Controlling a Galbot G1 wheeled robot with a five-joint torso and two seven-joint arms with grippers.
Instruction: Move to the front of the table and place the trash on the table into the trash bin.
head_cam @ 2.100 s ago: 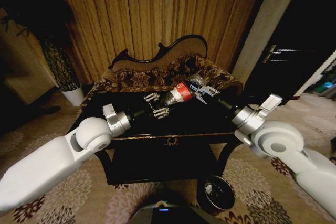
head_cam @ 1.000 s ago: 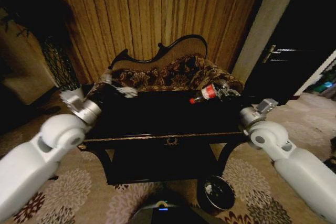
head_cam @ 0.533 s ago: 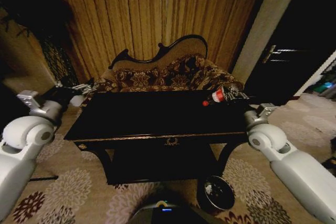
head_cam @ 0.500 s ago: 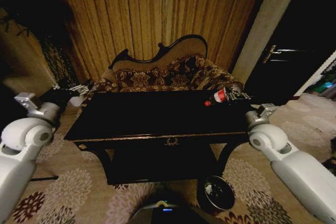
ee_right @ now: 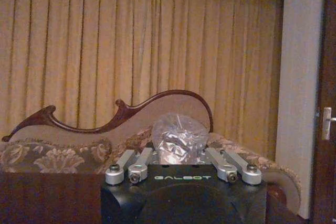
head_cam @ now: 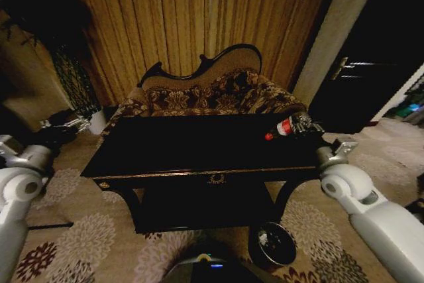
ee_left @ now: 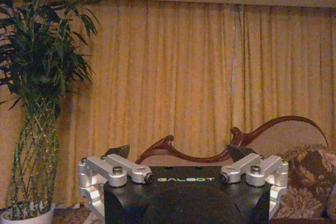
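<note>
— Both arms have swung outward; the right gripper (head_cam: pixel 299 124), clamped on the bottle (head_cam: pixel 285 127), now holds it over the table's (head_cam: pixel 199 147) right end.

— And the left gripper (head_cam: pixel 66 126)?

— Spread apart, empty, off the table's left side. The bin (head_cam: pixel 273 243) waits below.

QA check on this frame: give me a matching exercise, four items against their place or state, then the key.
Items:
1. bottle
2. trash bin
3. left gripper
4. sofa

Places or states:
A. on the carpet by the table's right front leg
B. behind the table, before the curtain
C. off the table's left end, open
D. held in the right gripper

Pairs: 1-D, 2-A, 3-C, 4-B
</note>
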